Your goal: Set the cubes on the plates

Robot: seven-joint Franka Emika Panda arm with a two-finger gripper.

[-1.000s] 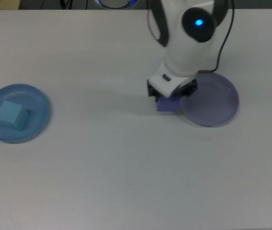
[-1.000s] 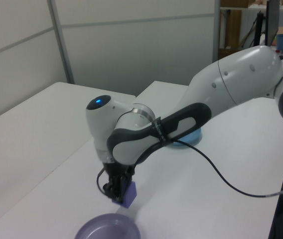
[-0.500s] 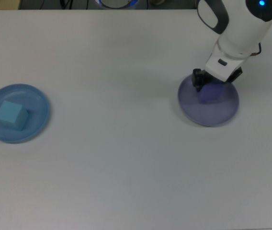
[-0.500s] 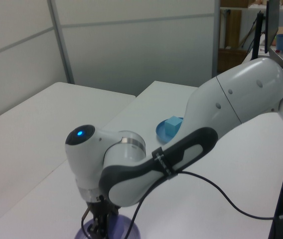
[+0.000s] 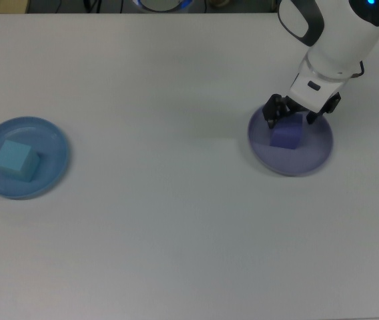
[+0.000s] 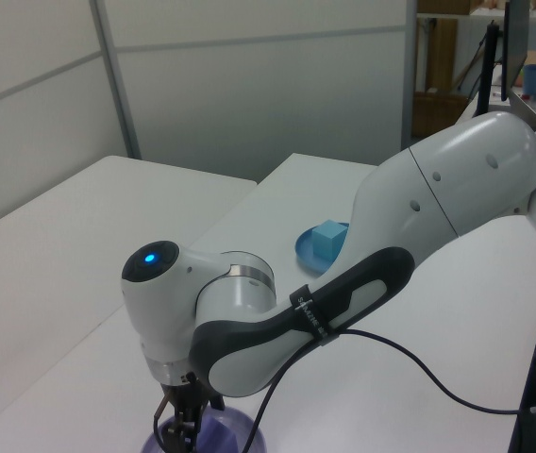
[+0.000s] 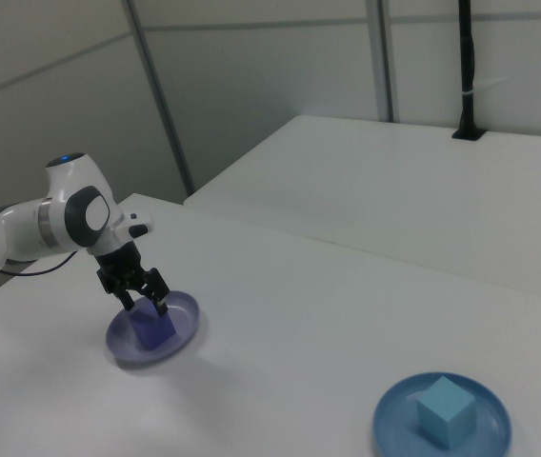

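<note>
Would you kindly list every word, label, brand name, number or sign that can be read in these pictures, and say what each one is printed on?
No text here can be read.
Dark band on the robot arm, left view: small light marks, too blurred to read.
Turquoise cube, violet cube, blue plate, lavender plate, table: no markings.

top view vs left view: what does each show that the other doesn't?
Only the top view shows the whole blue plate. Only the left view shows the arm's long upper links, the wall panels and a long loop of cable hanging from the arm. Both show the cyan cube on the blue plate and the violet cube on the lavender plate, by the open fingers of the gripper.
</note>
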